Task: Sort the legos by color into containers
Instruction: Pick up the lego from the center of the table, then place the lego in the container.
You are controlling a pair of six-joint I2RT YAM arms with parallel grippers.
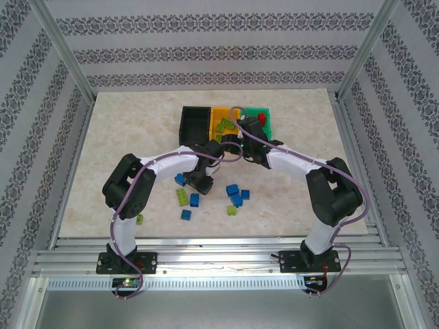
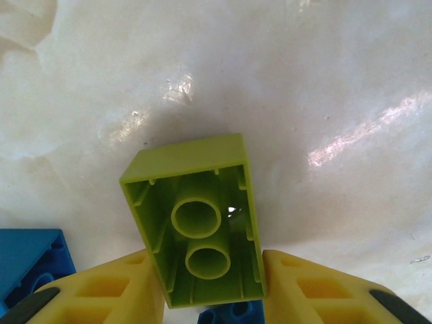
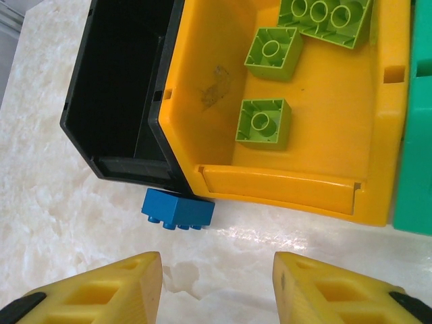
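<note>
Three lime bricks point(image 3: 263, 121): inside orange-yellow bin point(image 3: 283, 189)
Left gripper point(image 2: 206, 277): clamped on lime green brick point(image 2: 196, 216)
Right gripper point(image 3: 216, 277): jaws apart, nothing between

Overhead view and close right-wrist view share the orange-yellow bin point(image 3: 317, 155).

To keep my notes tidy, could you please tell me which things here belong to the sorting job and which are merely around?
Job: black open plastic bin, orange-yellow plastic bin, green plastic bin; lime green studded plastic brick in the left gripper; blue studded plastic bricks on the table; right gripper, open.
Just there: aluminium frame posts; patterned wall panels.
</note>
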